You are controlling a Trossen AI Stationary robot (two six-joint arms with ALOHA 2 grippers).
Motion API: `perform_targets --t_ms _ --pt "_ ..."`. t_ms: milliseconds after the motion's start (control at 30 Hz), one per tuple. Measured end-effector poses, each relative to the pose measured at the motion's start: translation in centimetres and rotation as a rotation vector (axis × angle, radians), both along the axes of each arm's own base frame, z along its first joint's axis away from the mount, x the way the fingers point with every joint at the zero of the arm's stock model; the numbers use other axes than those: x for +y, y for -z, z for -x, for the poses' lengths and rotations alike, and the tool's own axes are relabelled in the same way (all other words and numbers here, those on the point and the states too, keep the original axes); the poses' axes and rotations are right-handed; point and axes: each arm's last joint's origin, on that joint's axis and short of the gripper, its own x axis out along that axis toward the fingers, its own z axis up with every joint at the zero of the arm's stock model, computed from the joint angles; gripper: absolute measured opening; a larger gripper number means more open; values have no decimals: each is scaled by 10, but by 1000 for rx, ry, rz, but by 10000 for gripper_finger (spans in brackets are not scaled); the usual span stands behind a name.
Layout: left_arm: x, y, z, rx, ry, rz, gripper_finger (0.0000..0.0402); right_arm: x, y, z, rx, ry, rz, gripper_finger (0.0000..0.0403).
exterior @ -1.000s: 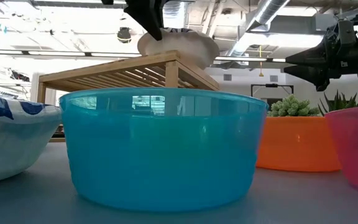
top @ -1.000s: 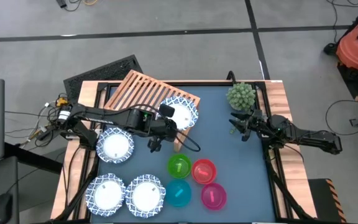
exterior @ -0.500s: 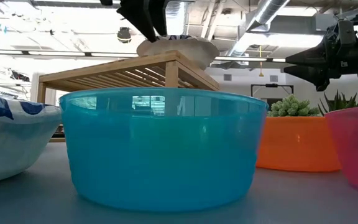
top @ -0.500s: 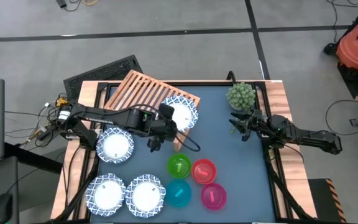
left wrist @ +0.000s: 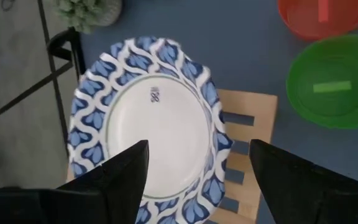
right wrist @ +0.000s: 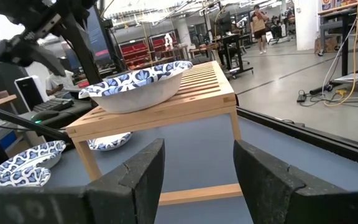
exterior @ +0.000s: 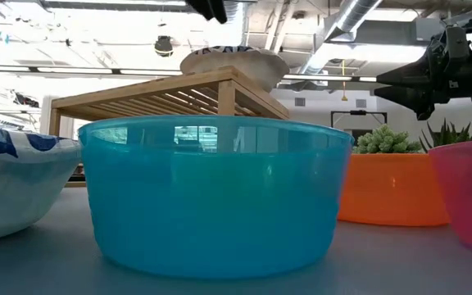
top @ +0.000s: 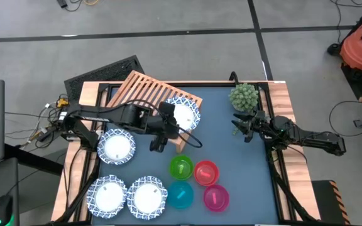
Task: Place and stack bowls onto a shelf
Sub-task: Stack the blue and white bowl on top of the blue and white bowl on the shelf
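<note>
Left fingers spread above patterned bowl at shelf corner (right arm idle).

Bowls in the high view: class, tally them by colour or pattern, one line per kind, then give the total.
White bowls with blue patterned rims: 4
Green plastic bowl: 1
Red plastic bowl: 1
Teal plastic bowl: 1
Magenta plastic bowl: 1
Total: 8
</note>
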Motion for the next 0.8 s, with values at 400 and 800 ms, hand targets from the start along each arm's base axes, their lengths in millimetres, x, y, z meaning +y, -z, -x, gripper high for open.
perform_targets --t_ms 400,800 --pt "-3 -62 17 -177 -26 267 266 0 0 0 -123 -33 -315 218" --pt "-7 -129 99 -238 -148 733 265 3 0 -1 -224 -137 -687 218"
